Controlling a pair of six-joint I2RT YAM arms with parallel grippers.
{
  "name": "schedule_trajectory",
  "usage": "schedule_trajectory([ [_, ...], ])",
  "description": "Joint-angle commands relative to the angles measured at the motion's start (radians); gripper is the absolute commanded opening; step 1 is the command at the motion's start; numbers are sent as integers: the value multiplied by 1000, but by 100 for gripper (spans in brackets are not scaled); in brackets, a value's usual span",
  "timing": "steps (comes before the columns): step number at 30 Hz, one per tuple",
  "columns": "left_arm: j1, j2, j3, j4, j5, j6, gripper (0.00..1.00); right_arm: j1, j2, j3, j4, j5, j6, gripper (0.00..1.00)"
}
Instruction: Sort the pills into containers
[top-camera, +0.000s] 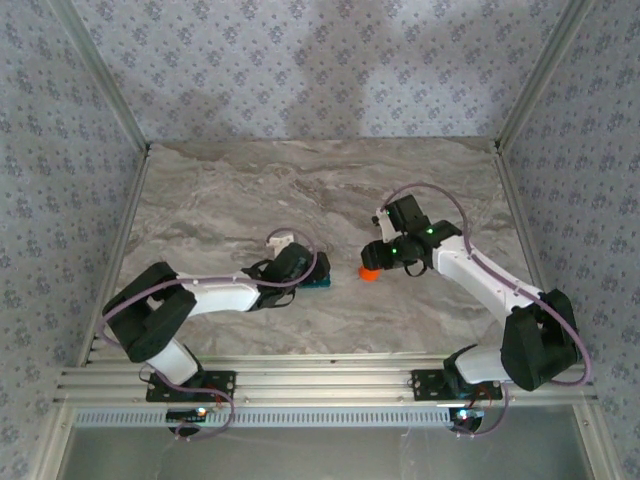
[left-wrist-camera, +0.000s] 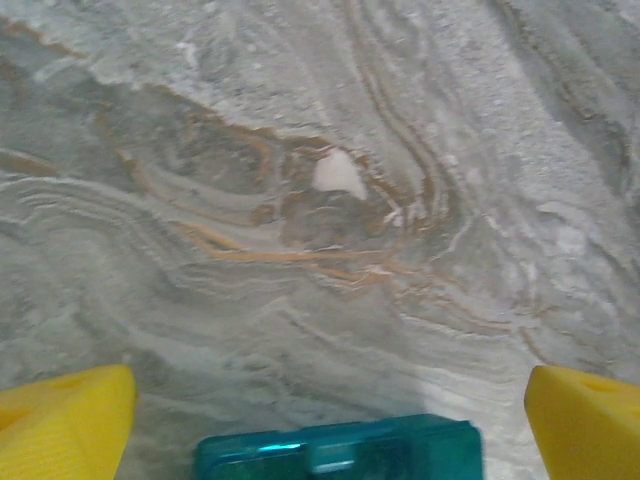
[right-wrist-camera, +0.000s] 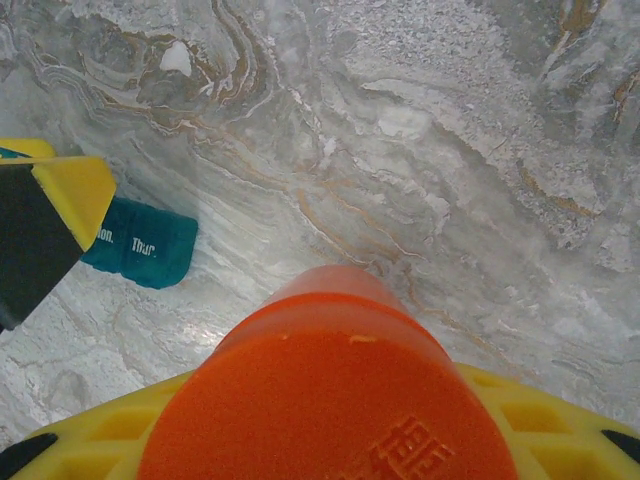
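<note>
Straddling the teal containers (left-wrist-camera: 335, 452) on the marble table (left-wrist-camera: 320, 150), the left gripper (left-wrist-camera: 330, 390) holds its fingers apart; the right gripper (top-camera: 378, 258) clamps an orange bottle (right-wrist-camera: 330, 400) nearby.

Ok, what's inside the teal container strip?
Contents are covered: the teal container strip has its labelled lids shut, lying between the fingers of the left end effector.

Orange bottle (right-wrist-camera: 330, 400) looms large at bottom centre; embossed mark on near face, cut off at frame edge. Right hand (right-wrist-camera: 330, 455) clamped on it, yellow fingers (right-wrist-camera: 570, 440) showing on both sides. At left, teal container (right-wrist-camera: 140, 245) flat on grey, brown-veined marble tabletop (right-wrist-camera: 450, 150), white "Thur." lettering legible. Yellow-and-black fingertip of left hand (right-wrist-camera: 45, 210) covers container's left end. Bottle and container apart.
</note>
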Motion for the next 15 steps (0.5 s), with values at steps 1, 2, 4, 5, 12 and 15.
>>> schedule_trajectory([
  [1, -15, 20, 35, 23, -9, -17, 99, -16, -27, -7, 5, -35, 17, 24],
  [2, -19, 22, 39, 23, -10, -18, 99, -21, -26, -8, 5, -39, 17, 24],
  [4, -24, 28, 47, 26, -10, -22, 99, -26, -27, -10, 5, -44, 16, 24],
  [5, -28, 32, 52, 28, -11, -24, 99, -30, -28, -10, 4, -47, 13, 24],
  [12, -53, 70, 87, 36, -10, -28, 99, -37, -43, -16, 5, -52, 12, 24],
  [15, -59, 83, 99, 40, -10, -27, 99, -40, -46, -15, 2, -53, 14, 24],
])
